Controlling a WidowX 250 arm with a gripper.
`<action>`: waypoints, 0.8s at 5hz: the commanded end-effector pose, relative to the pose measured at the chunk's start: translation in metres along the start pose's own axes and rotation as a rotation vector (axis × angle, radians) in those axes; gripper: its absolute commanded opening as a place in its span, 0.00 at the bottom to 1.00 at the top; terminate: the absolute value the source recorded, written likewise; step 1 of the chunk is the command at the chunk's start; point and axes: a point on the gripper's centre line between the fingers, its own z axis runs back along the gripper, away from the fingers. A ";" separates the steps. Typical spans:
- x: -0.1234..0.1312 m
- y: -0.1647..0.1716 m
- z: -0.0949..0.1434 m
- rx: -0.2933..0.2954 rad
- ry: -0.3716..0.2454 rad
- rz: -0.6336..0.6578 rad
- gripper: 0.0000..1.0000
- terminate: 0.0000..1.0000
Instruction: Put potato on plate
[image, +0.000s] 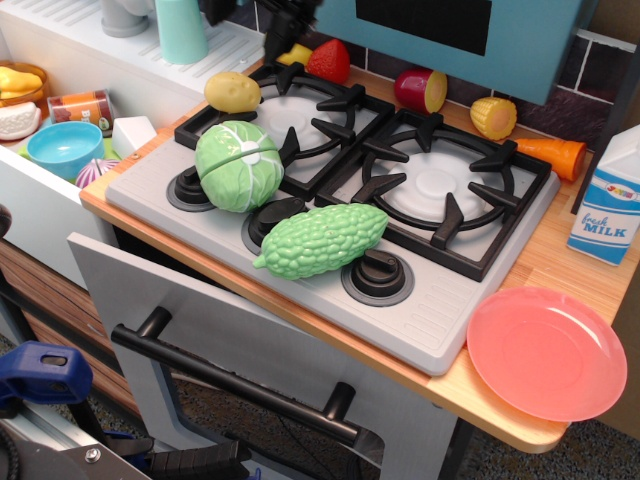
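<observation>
The potato (232, 91), small and yellow-tan, lies at the back left corner of the stove, beside the left burner grate. The salmon-pink plate (546, 352) sits empty on the wooden counter at the front right. My gripper (283, 25) is a dark, blurred shape at the top edge, above and behind the potato, a little to its right and clear of it. Its fingertips are smeared and partly cut off, so I cannot tell how the jaws stand. It holds nothing that I can see.
A green cabbage (238, 165) and a bitter gourd (322, 240) lie on the stove front. A banana (292, 53), strawberry (328, 60), corn chunk (493, 116) and carrot (548, 155) line the back. A milk carton (609, 198) stands right; a blue bowl (64, 148) sits left.
</observation>
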 end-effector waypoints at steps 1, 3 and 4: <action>0.015 0.023 0.002 -0.010 -0.053 -0.008 1.00 0.00; 0.004 0.020 -0.016 -0.061 -0.059 -0.003 1.00 0.00; -0.006 0.020 -0.020 -0.072 -0.050 0.003 1.00 0.00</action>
